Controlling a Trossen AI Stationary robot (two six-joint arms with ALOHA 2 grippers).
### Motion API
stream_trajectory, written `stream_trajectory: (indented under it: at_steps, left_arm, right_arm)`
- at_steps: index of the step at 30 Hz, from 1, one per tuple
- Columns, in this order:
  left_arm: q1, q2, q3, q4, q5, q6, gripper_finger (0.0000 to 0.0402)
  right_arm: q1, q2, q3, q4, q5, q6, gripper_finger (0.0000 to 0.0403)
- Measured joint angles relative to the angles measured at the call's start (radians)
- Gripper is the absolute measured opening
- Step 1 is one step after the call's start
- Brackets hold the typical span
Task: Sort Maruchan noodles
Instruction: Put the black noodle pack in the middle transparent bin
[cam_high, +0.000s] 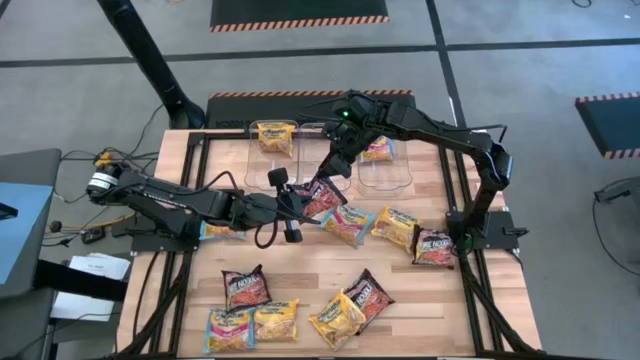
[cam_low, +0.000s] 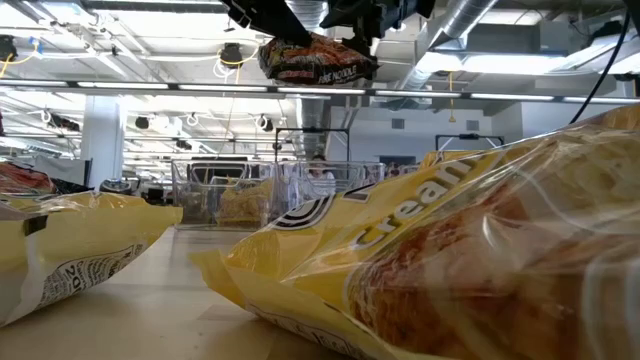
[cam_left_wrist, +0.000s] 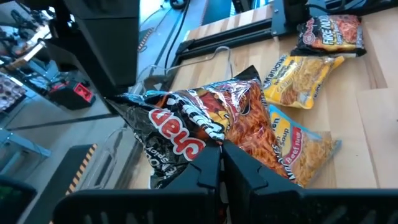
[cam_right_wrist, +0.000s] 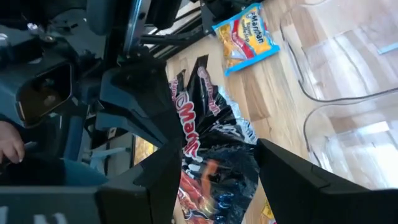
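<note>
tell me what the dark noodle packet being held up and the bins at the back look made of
Dark noodle packet: thin glossy printed plastic film, judging by its crinkles and bright glare; shut in the left gripper.
Bins: clear, smooth rigid plastic, probably; the wood tabletop shows through their walls.

Noodle packets (cam_high: 348, 224) on wooden table (cam_high: 300, 270)

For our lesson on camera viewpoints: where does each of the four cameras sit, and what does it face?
High: overhead, straight down; both arms, table.
Low: tabletop level, facing the room; yellow packet near.
Left wrist: past the shut left gripper holding the dark packet.
Right wrist: past the open right gripper.
All four show that dark packet.
</note>
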Motion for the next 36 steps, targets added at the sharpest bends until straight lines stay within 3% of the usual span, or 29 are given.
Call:
stream_trajectory:
  at_steps: [10, 19, 24, 31, 36]
  left_arm:
    - [0.018, 0.0, 0.0, 0.048, -0.034, 0.08, 0.0]
    - [0.03, 0.0, 0.0, 0.051, -0.043, 0.095, 0.0]
    - [0.014, 0.0, 0.0, 0.051, -0.058, 0.111, 0.0]
    - [0.003, 0.0, 0.001, 0.053, -0.103, 0.155, 0.0]
    - [0.005, 0.0, 0.001, 0.056, -0.104, 0.156, 0.0]
  right_arm:
    - [0.013, 0.0, 0.0, -0.027, 0.006, 0.0, 0.023]
    - [0.034, 0.0, 0.0, -0.03, 0.104, 0.008, 0.023]
    - [0.0, -0.006, 0.0, -0.029, 0.105, 0.021, 0.023]
    - [-0.054, -0.002, 0.001, -0.026, -0.006, 0.066, 0.023]
    - [-0.044, 0.004, 0.001, -0.025, -0.012, 0.061, 0.023]
